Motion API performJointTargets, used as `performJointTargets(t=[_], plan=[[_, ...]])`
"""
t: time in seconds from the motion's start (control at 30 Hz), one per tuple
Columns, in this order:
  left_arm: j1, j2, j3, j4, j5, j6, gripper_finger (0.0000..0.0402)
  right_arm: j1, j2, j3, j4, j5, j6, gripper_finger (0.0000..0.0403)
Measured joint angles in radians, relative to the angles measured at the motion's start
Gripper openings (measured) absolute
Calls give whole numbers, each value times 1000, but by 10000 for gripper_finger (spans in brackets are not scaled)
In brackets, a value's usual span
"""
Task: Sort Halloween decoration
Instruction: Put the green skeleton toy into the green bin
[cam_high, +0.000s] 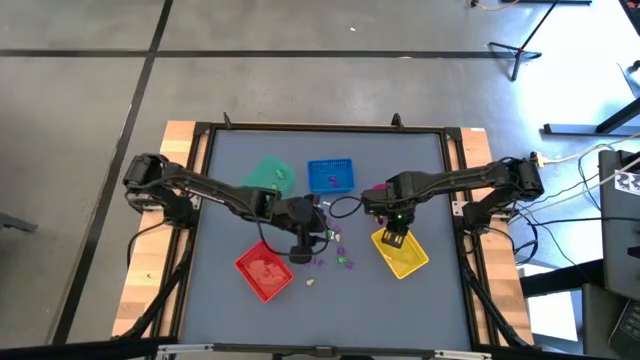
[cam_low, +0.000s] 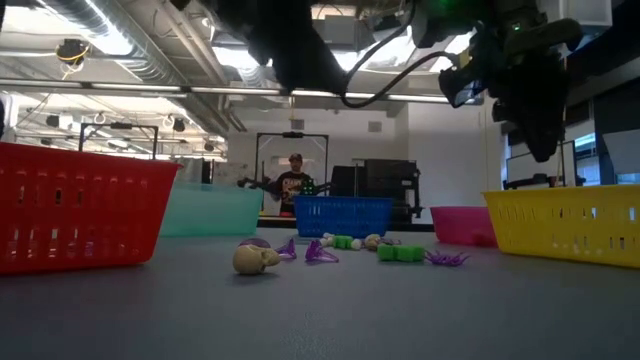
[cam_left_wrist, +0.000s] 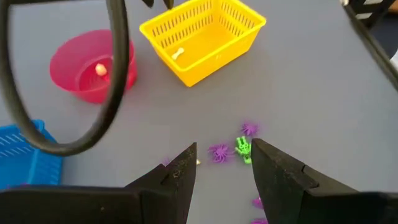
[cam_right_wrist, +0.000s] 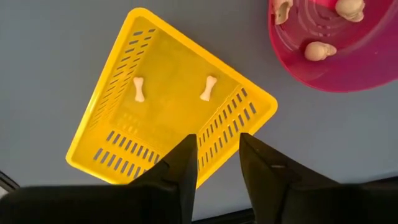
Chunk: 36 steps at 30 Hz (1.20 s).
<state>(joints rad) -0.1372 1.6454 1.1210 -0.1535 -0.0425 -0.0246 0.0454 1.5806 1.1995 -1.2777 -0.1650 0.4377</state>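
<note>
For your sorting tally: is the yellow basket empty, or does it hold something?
Not empty. The yellow basket holds two small pale bones lying apart on its floor, below the open right gripper.

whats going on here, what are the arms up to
Two robot arms are sorting tiny Halloween trinkets into containers. The right tool hangs open above the yellow tray, which holds two small bones. The left tool is open over the loose trinkets in the middle of the table: purple spiders, green pieces and a skull. The pink bowl holds a few pale pieces. Neither tool is holding anything.
</note>
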Motion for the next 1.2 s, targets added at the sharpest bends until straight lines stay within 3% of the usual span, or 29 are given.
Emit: performJointTargets(t=[0.5,0.93,1.2], plan=[[79,165,0,99,8,10,137,0,0,0,32,27,-27,119],[100,296,0,98,11,153,137,0,0,0,38,27,-27,119],[100,315,0,89,11,193,137,0,0,0,51,27,-28,119]])
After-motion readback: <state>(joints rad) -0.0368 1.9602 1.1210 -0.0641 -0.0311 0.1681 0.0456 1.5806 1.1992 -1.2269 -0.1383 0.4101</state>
